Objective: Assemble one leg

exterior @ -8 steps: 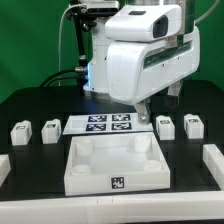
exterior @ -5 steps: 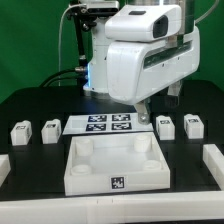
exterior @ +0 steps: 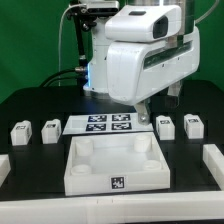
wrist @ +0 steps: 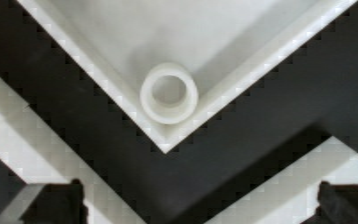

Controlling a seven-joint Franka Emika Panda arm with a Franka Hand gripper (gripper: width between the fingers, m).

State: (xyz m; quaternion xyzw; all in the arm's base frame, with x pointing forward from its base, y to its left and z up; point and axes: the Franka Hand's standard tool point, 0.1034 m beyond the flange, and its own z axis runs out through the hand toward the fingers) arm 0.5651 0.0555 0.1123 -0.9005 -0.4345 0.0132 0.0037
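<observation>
- White plastic legs [exterior: 20,132], four alike, stand on the black desk [exterior: 40,95]. I count that one and a second leg [exterior: 50,129] at the exterior view's left of the marker board [exterior: 108,125], and a third leg [exterior: 166,127] and fourth leg [exterior: 193,125] at its right. All are well apart from the jaws.
- White tray [exterior: 80,172] lies in front of the marker board, with a tag on its front wall.
- Round socket [wrist: 169,92] sits in the tray corner I see in the wrist view.
- Jaws are spread wide with nothing between them. The fingertips [wrist: 48,203] show on either side of that corner.
</observation>
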